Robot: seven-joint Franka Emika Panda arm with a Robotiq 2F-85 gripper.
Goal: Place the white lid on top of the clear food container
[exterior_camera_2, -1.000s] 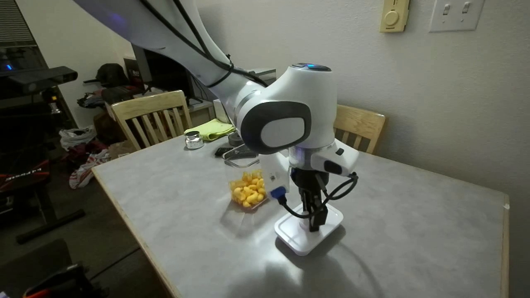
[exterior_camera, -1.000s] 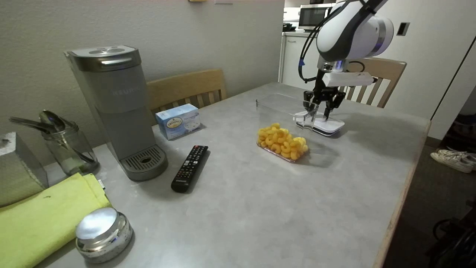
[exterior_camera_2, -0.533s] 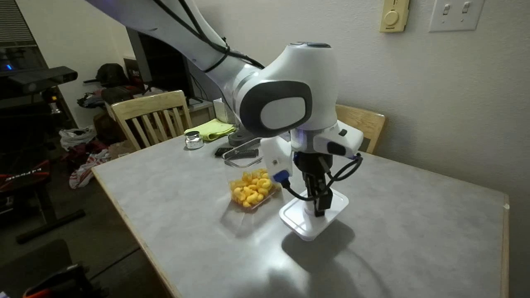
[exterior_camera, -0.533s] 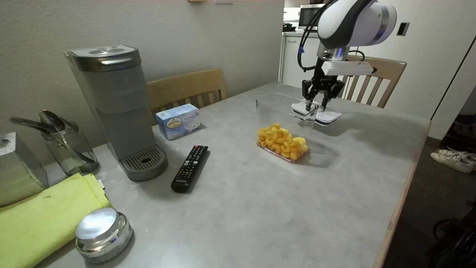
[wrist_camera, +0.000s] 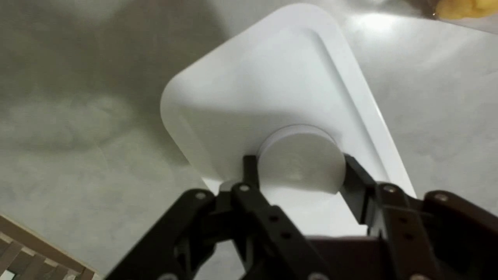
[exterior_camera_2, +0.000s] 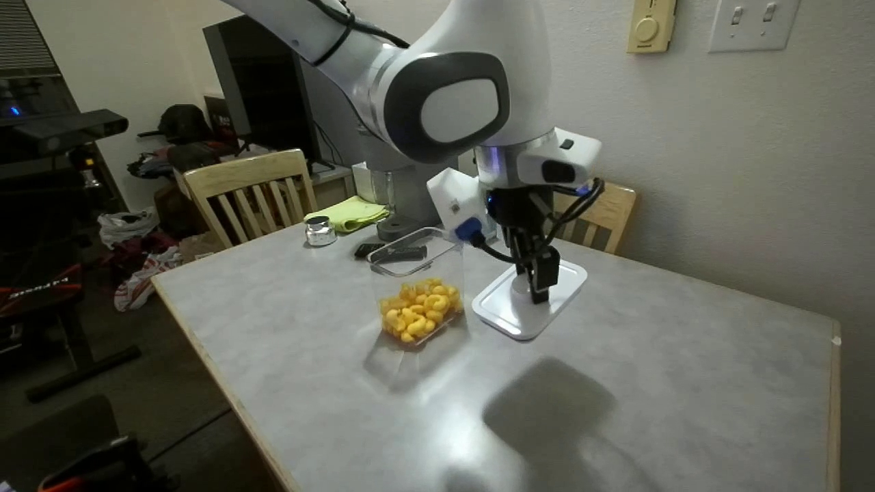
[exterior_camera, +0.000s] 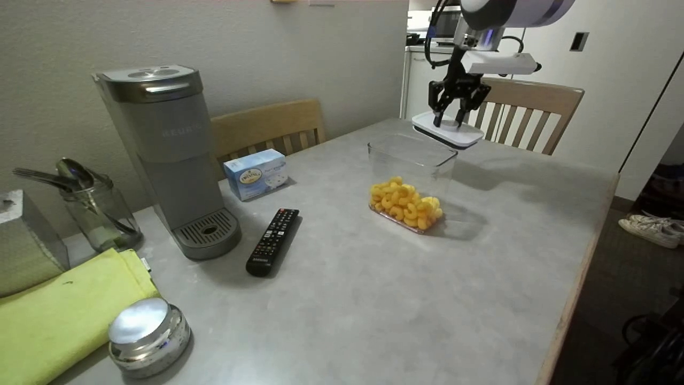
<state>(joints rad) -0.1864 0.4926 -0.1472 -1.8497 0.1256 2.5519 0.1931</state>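
Black pincer point(wrist_camera: 299, 165), jaws half-parted, grips the white rectangular plastic lid point(wrist_camera: 268, 91) by its round knob point(wrist_camera: 301, 161), aloft beside the clear rectangular plastic tub point(exterior_camera: 406, 167): plain in both exterior views, tub a mere sliver in wrist view!

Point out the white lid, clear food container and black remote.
White lid point(wrist_camera: 268, 91), in the wrist view: its flat top.
Clear food container point(exterior_camera: 401, 169), in an exterior view: its clear upper wall.
Black remote point(exterior_camera: 273, 242), in an exterior view: its button face.
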